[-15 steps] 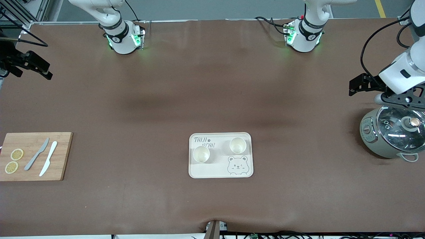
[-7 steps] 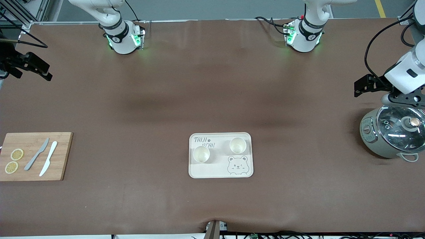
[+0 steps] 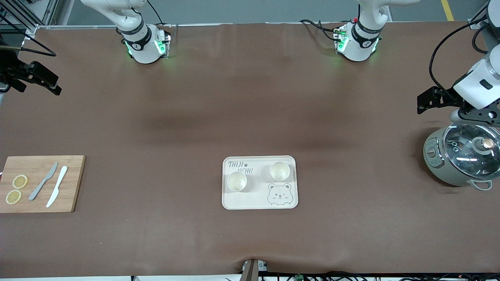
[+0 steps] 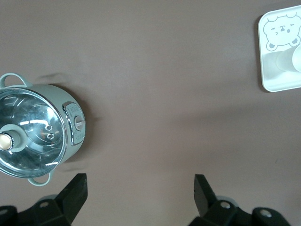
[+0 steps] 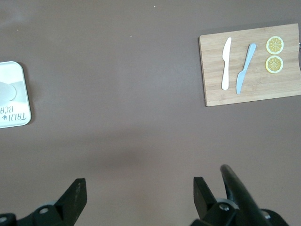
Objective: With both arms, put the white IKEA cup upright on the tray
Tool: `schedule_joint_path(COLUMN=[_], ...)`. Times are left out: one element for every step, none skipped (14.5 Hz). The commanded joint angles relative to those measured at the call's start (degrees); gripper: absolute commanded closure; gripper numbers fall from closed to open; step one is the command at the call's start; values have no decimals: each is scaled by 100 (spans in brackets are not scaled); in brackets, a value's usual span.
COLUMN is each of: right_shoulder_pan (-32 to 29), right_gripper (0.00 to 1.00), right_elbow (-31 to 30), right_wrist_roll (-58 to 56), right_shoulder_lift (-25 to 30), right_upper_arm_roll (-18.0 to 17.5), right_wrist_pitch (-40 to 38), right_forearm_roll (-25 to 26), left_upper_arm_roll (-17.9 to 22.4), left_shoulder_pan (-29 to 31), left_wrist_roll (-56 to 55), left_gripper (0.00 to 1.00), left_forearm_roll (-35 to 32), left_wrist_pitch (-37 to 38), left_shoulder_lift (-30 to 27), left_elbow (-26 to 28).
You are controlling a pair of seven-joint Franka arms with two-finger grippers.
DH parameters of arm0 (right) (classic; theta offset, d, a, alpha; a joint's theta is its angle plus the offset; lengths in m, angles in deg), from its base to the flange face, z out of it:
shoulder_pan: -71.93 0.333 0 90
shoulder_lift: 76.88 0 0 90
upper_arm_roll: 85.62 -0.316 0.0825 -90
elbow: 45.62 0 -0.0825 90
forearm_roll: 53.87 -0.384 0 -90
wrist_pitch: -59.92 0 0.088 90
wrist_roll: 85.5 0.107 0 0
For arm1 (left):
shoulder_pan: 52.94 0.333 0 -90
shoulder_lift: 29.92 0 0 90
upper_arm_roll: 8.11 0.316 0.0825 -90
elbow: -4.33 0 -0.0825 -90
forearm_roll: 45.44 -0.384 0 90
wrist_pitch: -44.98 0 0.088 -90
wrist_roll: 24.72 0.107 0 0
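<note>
1. Now two cups (image 3: pixel 236 181) (image 3: pixel 279 170) stand upright on the tray (image 3: pixel 250 201), mid-table.
2. Left gripper (image 3: pixel 431 99) hangs with fingers spread, empty, over bare table beside the pot (image 3: pixel 461 160).
3. Right gripper (image 3: pixel 33 80) hangs spread, empty, at the right arm's end, over table farther from the front camera than the board (image 3: pixel 39 183).
</note>
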Motion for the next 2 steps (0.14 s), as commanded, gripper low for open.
schedule_joint_path(right_shoulder_pan=[34,34], right_gripper=[0,0], right_elbow=[173,173], right_wrist_roll=[14,14], right_shoulder_lift=[-109,-109], right_upper_arm_roll=[-10,-10], right_wrist_pitch=[-89,-89], right_forearm_roll=[111,111], left_upper_arm_roll=[39,48], left_shoulder_pan=[-47,-56], left_wrist_roll=[-76,-76], left_gripper=[0,0], left_forearm_roll=[-102,-102], left_wrist_pitch=[-2,16], left_shoulder_lift=[-145,-145], left_elbow=[117,117])
